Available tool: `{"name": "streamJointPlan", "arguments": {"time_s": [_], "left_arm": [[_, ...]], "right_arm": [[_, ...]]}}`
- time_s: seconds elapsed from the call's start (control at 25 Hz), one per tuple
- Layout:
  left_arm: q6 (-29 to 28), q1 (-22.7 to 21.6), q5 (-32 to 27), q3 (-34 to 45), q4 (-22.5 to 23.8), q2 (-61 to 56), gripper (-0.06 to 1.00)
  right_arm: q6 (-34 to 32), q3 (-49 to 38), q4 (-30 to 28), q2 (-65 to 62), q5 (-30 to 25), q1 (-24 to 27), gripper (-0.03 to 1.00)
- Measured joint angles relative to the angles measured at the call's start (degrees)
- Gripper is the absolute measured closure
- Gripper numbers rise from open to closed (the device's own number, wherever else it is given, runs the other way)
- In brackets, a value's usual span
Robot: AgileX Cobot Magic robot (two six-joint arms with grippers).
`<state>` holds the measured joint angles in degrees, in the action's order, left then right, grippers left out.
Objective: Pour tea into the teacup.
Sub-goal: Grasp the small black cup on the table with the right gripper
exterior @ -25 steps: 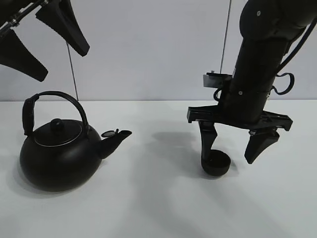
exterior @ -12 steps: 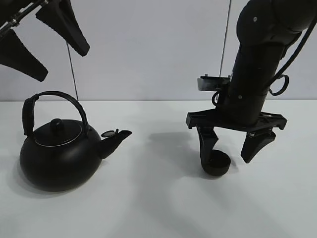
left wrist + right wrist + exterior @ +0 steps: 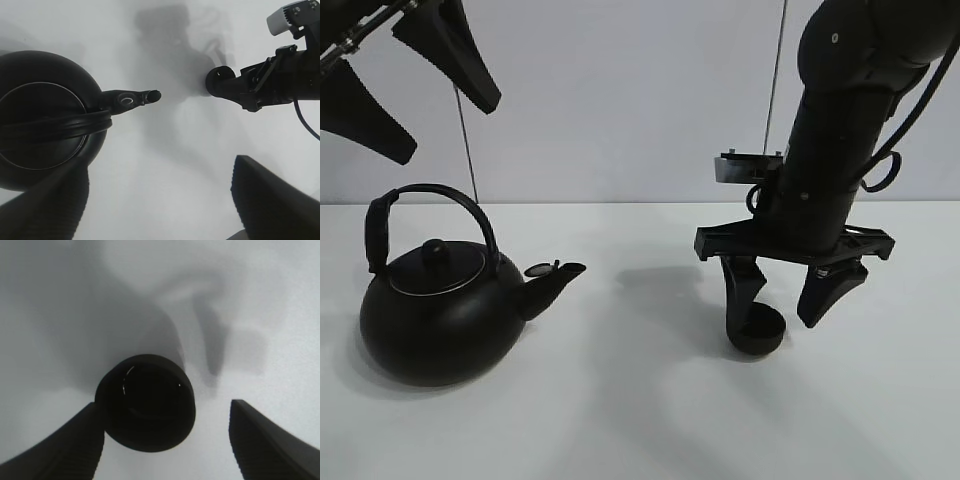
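Note:
The small black teacup (image 3: pixel 757 332) stands on the white table, right of centre. My right gripper (image 3: pixel 782 312) is open and hangs just above it, with one finger (image 3: pixel 740 288) against the cup's side and the other well clear. In the right wrist view the teacup (image 3: pixel 147 402) sits between the spread fingers (image 3: pixel 60 445), close to one of them. The big black kettle (image 3: pixel 435 310) with an arched handle stands at the left, its spout (image 3: pixel 555 280) pointing at the cup. My left gripper (image 3: pixel 448 132) is open and empty, high above the kettle (image 3: pixel 40 125).
The white table (image 3: pixel 620 420) runs to a pale back wall. The right arm (image 3: pixel 280 75) reaches in from the side in the left wrist view, with the teacup (image 3: pixel 218 81) at its tip. Two thin cables (image 3: pixel 468 150) hang against the wall.
My right gripper has drifted slightly left, staying open over the teacup. The cup, the kettle and the left gripper have not moved.

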<state>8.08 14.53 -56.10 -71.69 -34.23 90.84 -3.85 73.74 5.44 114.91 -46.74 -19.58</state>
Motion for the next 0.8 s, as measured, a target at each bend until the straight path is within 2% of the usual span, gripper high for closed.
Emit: {"name": "streamJointPlan", "arguments": {"time_s": [0.8], "left_arm": [[0.00,0.00,0.00,0.00,0.00,0.00,0.37]], "right_arm": [[0.67,0.00,3.09,0.00,0.20,0.00,0.49]]}}
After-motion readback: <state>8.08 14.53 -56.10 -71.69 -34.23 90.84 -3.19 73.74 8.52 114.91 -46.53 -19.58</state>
